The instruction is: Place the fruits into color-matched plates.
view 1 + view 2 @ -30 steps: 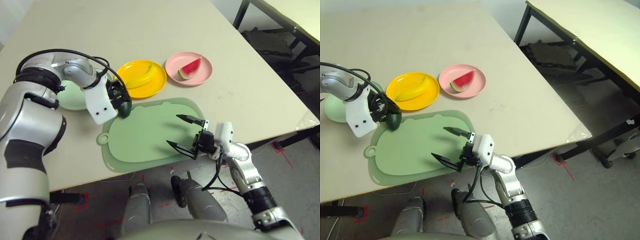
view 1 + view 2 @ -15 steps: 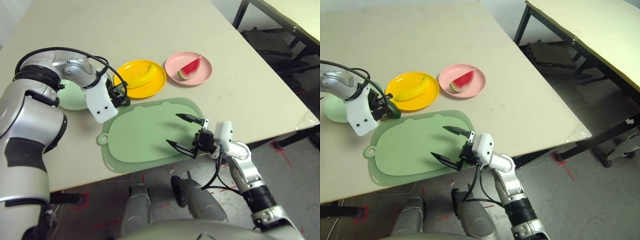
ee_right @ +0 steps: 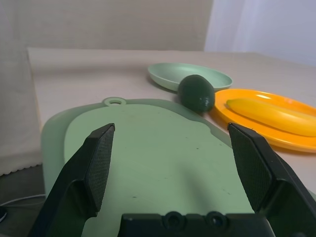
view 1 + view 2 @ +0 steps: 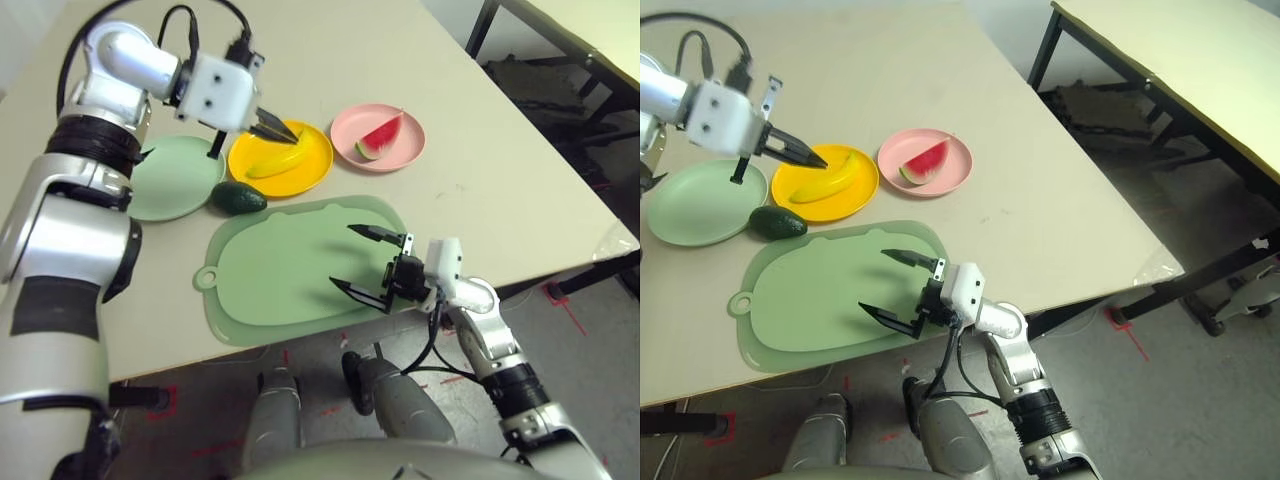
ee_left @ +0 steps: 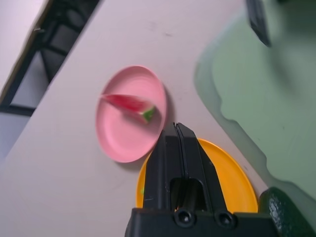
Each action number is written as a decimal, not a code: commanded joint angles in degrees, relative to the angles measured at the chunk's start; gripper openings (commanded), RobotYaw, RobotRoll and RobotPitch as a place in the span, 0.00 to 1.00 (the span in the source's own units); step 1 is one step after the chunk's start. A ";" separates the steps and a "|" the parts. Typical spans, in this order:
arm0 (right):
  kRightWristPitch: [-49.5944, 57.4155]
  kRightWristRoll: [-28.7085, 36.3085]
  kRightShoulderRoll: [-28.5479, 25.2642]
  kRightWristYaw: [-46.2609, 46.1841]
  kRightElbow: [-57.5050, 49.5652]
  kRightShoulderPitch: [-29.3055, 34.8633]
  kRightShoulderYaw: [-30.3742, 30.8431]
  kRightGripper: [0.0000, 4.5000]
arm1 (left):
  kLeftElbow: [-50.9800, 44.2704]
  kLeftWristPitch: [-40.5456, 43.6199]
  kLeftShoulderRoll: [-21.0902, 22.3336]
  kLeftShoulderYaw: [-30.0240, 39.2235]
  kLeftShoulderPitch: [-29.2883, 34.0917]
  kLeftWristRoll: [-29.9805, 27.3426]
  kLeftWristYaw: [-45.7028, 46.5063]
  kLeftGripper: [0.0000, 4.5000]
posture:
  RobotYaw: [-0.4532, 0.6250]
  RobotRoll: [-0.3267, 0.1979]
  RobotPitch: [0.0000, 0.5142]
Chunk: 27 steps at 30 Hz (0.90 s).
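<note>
The dark green avocado (image 4: 238,198) lies on the bare table, just outside the rim of the mint green plate (image 4: 170,180) and at the far edge of the cutting mat. The banana (image 4: 275,162) rests in the yellow-orange plate (image 4: 312,165), and the watermelon wedge (image 4: 380,135) in the pink plate (image 4: 400,155). My left gripper (image 4: 290,135) is raised above the yellow-orange plate, shut with nothing in it. Over the mat's near right corner my right gripper (image 4: 344,257) stands open and empty.
The large pale green cutting mat (image 4: 290,275) takes up the near middle of the table. The table's front edge runs just below it, and the right edge lies past the pink plate. A second table (image 4: 1180,60) stands at the far right.
My left gripper has let go of the avocado, risen and swung toward the yellow-orange plate. The avocado now lies on the table beside the mint green plate. The right arm has hardly moved.
</note>
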 commanded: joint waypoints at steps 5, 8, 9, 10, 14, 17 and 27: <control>3.16 0.09 1.54 -3.14 -0.24 -1.46 -0.53 1.00 | 8.94 -10.12 6.69 0.28 -1.57 17.91 -0.13 0.41 | 0.35 0.62 0.28; 3.62 -1.50 3.07 -6.09 -0.26 -1.56 -0.47 1.00 | 10.15 -11.70 7.33 0.29 0.17 22.25 -0.08 0.61 | 0.35 0.62 0.28; 3.47 -2.16 3.56 -7.03 -0.18 -1.66 -0.38 1.00 | 10.41 -11.78 7.20 0.63 0.79 23.13 -0.15 0.69 | 0.35 0.62 0.28; 3.30 -2.95 3.96 -8.02 0.01 -1.73 -0.27 1.00 | 10.65 -11.95 6.90 1.00 1.49 23.89 0.15 0.76 | 0.35 0.62 0.28; 3.09 -4.43 5.03 -10.39 -0.05 -1.13 -0.09 1.00 | 11.88 -10.51 6.12 2.94 2.93 25.85 3.10 1.00 | 0.32 0.62 0.29; 3.05 -4.82 4.93 -11.62 -0.81 0.23 -0.18 1.00 | 13.13 -8.22 6.96 4.53 3.60 27.25 6.94 1.00 | 0.30 0.62 0.30; 5.04 -2.33 -1.87 -21.31 2.59 -3.34 -14.89 1.00 | 11.79 15.09 9.82 26.36 16.14 13.29 21.44 1.00 | 0.26 0.62 0.39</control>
